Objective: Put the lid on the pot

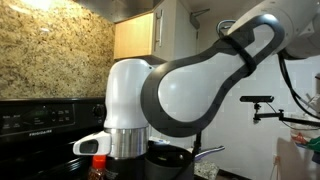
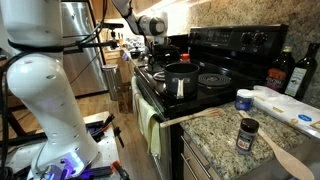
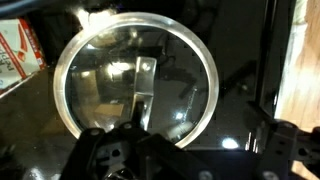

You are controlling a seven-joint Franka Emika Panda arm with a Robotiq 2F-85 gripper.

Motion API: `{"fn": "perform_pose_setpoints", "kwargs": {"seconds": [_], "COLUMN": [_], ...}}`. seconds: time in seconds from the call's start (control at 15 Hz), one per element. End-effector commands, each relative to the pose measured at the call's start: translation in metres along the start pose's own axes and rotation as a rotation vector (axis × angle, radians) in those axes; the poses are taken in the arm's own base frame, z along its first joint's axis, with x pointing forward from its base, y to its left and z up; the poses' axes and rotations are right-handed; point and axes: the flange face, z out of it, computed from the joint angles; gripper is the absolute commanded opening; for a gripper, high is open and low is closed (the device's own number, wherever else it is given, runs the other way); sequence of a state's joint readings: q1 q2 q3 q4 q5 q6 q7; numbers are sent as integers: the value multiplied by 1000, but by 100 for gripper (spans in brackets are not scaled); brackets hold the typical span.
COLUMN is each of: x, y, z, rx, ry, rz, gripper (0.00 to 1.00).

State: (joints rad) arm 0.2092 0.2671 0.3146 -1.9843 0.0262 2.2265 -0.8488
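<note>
The lid (image 3: 135, 75) fills the wrist view: round, with a bright silvery rim and a small silvery grip at its middle, lying flat on the black stove top. My gripper (image 3: 190, 160) hangs above its near edge with both dark fingers spread apart and nothing between them. In an exterior view the gripper (image 2: 159, 67) is low over the back of the stove. The pot (image 2: 180, 78), low and dark, stands on a front burner with its silvery handle toward the stove's front. It also shows as a dark rim behind the arm (image 1: 170, 157). I cannot pick out the lid in the exterior views.
A small jar with an orange-red cap (image 1: 99, 163) stands by the arm. Another small dark jar (image 2: 247, 133) and a wooden spoon (image 2: 290, 160) lie on the granite counter. Dark bottles (image 2: 301, 72) stand at the back. A red-and-white box (image 3: 15, 50) is beside the lid.
</note>
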Motion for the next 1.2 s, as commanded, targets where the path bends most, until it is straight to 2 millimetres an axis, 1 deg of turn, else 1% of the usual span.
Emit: {"fn": "perform_pose_setpoints", "kwargs": {"seconds": [0.0, 0.33, 0.73, 0.8, 0.87, 1.0, 1.13], "x": [-9, -10, 2, 3, 3, 3, 2], "y": [2, 16, 25, 26, 27, 28, 30], "z": [-7, 4, 16, 17, 19, 22, 23], "rx": [11, 19, -18, -19, -14, -5, 2], "ry": [50, 73, 110, 110, 107, 109, 110], "rz": [36, 28, -41, -42, -44, -35, -31], "gripper": [100, 100, 100, 75, 73, 59, 47]}}
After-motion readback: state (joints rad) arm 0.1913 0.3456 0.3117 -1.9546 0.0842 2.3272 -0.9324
